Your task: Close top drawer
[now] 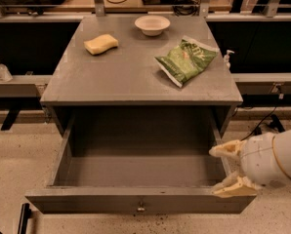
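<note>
Grey cabinet top [135,79] as reference. Yellow sponge [100,44] on it, back left. White bowl [152,24] back centre, upright. Green snack bag [187,60] flat, right side. Pump bottle [227,58] just past its right edge. Gripper [229,169] below its front right corner, fingers spread.

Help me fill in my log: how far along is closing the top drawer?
Done: nothing yet. The top drawer stands pulled far out from under the tabletop.
In hand: the tool is at the drawer's front right corner, fingers spread. Whether it touches the drawer, I cannot tell.
Left: the whole push, until the front panel sits back under the tabletop's edge.
</note>
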Controlling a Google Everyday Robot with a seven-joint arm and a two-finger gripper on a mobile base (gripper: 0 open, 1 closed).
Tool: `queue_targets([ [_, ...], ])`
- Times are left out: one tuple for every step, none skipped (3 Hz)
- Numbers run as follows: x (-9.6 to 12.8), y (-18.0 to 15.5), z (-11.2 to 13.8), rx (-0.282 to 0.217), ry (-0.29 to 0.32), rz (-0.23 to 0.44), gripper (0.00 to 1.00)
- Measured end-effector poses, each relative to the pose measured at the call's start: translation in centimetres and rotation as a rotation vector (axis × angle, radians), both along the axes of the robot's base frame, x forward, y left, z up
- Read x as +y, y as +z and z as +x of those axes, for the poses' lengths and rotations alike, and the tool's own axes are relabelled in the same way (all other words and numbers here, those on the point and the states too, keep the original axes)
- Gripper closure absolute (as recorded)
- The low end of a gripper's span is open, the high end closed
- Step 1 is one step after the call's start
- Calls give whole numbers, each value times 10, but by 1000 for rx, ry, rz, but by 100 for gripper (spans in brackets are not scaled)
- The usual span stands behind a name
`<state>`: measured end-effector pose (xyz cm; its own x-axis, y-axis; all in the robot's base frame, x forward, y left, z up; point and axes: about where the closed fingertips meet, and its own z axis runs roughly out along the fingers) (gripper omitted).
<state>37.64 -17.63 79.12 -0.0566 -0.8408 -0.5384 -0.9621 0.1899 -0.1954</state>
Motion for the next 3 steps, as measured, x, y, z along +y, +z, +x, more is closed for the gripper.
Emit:
queue_targets([
  [-2,-32,-14,-13,23,55,64],
  [-1,-31,-14,-22,36,49,87],
  [-1,-36,-17,11,56,48,100],
])
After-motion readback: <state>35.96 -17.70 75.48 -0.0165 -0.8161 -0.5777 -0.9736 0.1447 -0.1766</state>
